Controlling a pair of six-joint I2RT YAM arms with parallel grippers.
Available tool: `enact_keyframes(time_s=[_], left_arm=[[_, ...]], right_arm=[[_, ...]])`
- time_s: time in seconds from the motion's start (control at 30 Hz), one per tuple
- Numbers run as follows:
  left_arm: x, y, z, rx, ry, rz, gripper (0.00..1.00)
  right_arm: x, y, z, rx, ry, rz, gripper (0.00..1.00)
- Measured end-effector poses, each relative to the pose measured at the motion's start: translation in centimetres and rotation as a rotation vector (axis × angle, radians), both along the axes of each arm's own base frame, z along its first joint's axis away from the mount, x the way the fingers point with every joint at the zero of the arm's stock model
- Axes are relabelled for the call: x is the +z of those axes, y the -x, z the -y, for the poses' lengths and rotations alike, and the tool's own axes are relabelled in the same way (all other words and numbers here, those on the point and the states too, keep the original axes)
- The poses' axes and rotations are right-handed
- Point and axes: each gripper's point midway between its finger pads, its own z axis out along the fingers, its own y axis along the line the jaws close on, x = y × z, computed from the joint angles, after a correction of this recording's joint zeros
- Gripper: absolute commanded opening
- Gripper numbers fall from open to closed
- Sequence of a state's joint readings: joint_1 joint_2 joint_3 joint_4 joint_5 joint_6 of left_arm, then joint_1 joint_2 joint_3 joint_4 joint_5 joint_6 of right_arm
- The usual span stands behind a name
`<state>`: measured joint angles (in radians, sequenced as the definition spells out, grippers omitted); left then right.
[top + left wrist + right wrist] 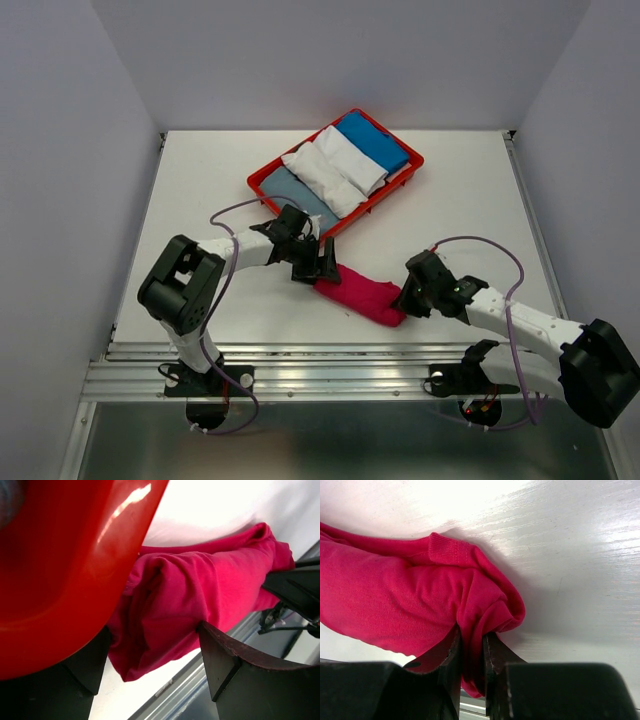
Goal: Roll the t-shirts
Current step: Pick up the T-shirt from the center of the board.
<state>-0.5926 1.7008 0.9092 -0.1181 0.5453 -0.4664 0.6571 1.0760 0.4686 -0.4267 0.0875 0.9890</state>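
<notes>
A magenta-pink t-shirt [360, 294] lies rolled into a short log on the white table, near the front. My left gripper [318, 262] stands open and wide at the roll's left end, a finger on each side of the cloth [200, 590]. My right gripper [408, 300] is shut on a fold at the roll's right end [485, 605]; the cloth is pinched between its fingers [451, 655]. Behind the roll, the red tray [262, 183] holds rolled t-shirts side by side: bright blue [372, 140], two white [350, 160] [322, 178] and pale grey-blue [295, 192].
The tray's red wall [60, 555] fills the left part of the left wrist view, close beside the left fingers. A metal rail [330, 365] runs along the table's near edge, just in front of the roll. Grey walls close in the table [480, 200] on three sides.
</notes>
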Motion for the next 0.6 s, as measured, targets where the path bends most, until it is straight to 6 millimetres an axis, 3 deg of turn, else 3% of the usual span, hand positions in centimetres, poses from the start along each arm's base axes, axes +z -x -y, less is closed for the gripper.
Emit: enact_keyframes(time_s=[0.3,0.6], left_arm=[[-0.2,0.9,0.4,-0.022,0.027,-0.049,0.63],[-0.3,1.5,-0.4,0.016,-0.008,-0.044,0.26]], right_arm=[[0.0,0.0,0.0,0.006,0.005,0.0,0.01],[0.0,-0.1,0.0,0.01,0.009,-0.002,0.01]])
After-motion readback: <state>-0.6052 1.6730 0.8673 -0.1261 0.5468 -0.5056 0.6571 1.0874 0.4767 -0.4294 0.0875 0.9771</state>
